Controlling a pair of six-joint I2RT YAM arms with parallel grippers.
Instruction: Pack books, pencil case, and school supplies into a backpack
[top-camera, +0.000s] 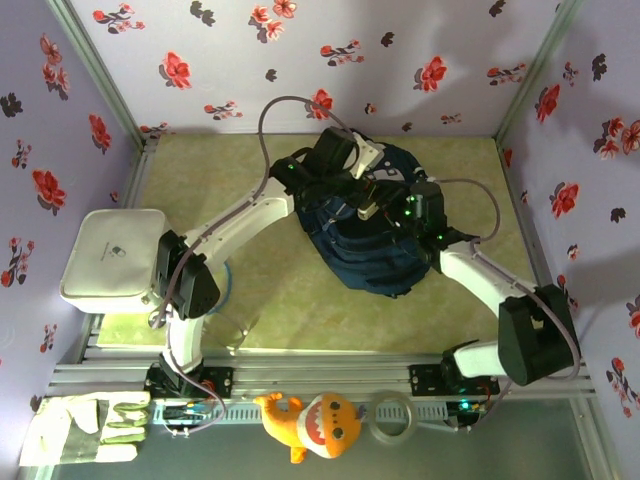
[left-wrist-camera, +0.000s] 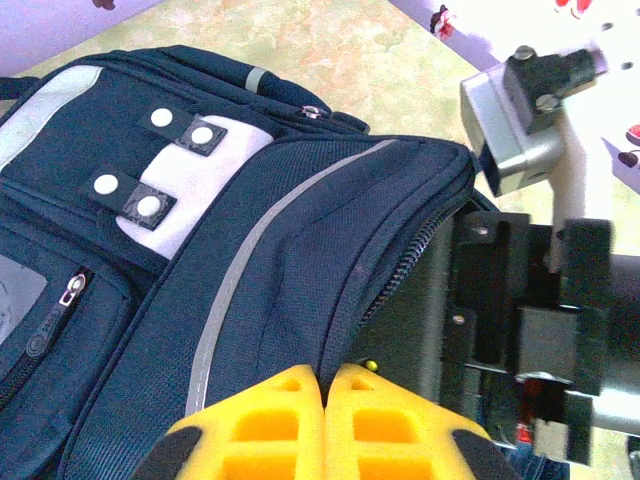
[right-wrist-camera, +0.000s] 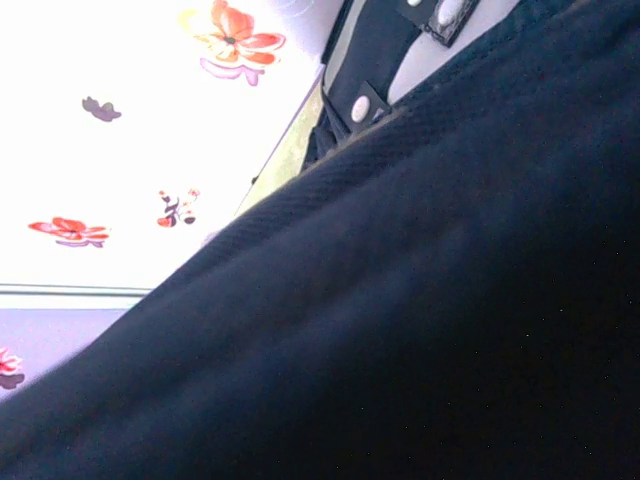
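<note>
One woven navy fabric backpack (left-wrist-camera: 300, 250).

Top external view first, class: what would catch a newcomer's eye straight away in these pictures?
The navy backpack lies mid-table with both arms bent over it. In the left wrist view the left gripper, yellow fingers shut together, sits by its zipper. An orange shark toy lies at the near edge; a white tray sits at the left.
</note>
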